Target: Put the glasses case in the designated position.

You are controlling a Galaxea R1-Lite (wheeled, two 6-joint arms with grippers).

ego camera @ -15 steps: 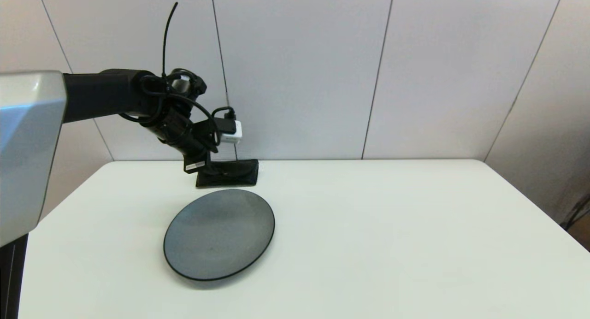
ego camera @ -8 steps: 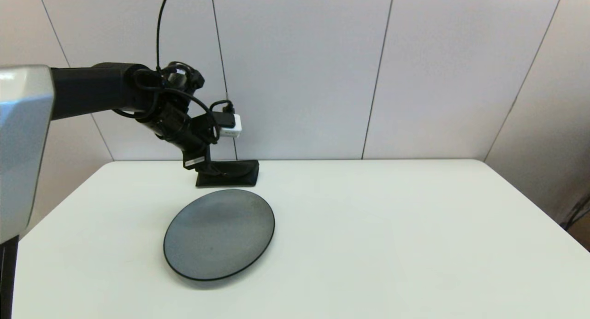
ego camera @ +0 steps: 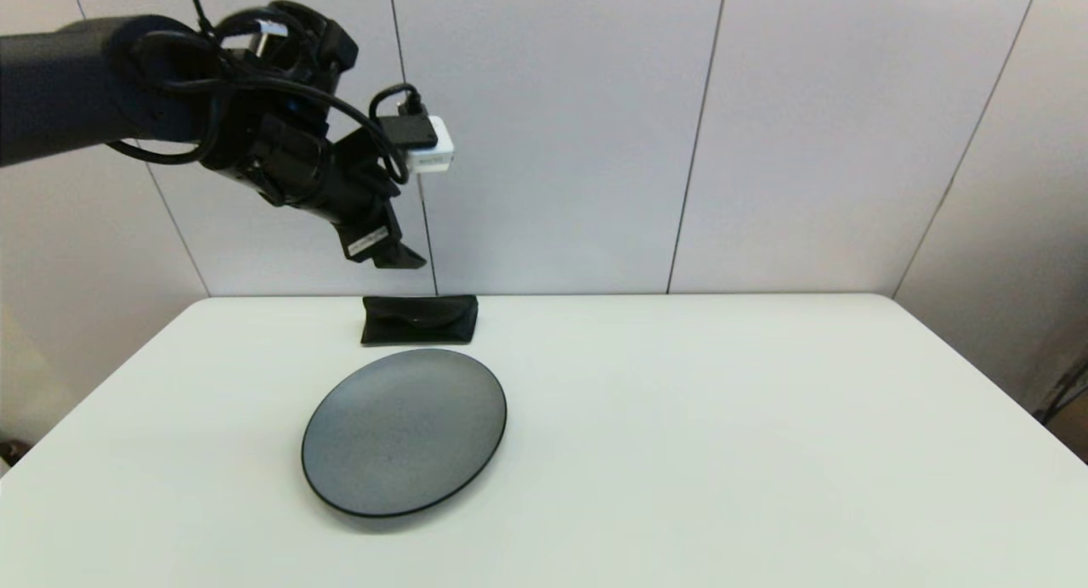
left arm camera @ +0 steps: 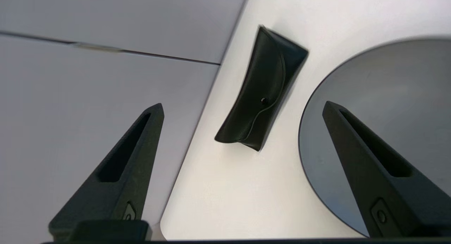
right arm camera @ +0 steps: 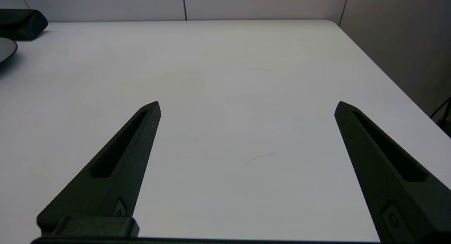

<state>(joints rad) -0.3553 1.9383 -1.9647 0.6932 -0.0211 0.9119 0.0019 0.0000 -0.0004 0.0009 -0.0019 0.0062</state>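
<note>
While left gripper (ego camera: 399, 261) hangs spread, glasses case (ego camera: 419, 319) on white table (ego camera: 680, 418), grey panelled wall (ego camera: 552, 129).

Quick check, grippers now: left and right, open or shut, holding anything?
Left gripper: open, empty, above the glasses case lying on the table.
Right gripper: open, empty, over bare table.

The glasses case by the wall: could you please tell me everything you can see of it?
The small black leather-like glasses case is a soft rectangular pouch, its curved flap closed by one small snap button. It lies flat on the white table near the far edge, just behind the round grey black-rimmed plate, apart from it. The open left hand hangs above; nothing grips it.
</note>
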